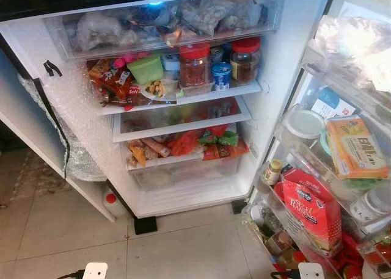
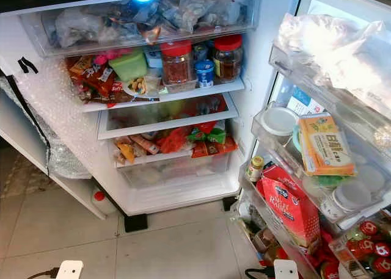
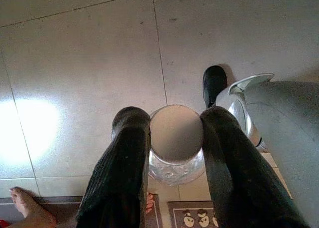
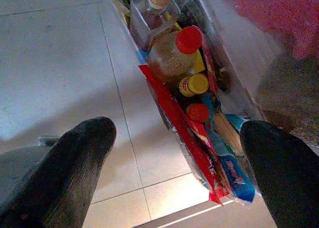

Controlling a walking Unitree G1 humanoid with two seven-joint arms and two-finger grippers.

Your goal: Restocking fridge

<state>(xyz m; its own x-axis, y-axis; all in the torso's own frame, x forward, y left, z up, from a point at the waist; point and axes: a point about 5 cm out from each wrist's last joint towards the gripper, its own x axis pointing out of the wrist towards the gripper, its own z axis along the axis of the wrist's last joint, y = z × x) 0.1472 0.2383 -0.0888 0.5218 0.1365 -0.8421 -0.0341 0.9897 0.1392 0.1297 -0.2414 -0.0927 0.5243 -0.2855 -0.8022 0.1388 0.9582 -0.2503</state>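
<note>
My left end effector [image 3: 175, 138] grips a round clear jar [image 3: 176, 147] with a tan lid; my right end effector [image 4: 174, 153] gapes wide, empty.

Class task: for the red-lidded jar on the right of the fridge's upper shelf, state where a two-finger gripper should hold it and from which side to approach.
Grip the red-lidded jar across its round glass body below the lid, coming straight in from the open front. It stands upright at the shelf's front edge; the drawer above blocks a top approach, and the blue tub crowds its left side.
</note>
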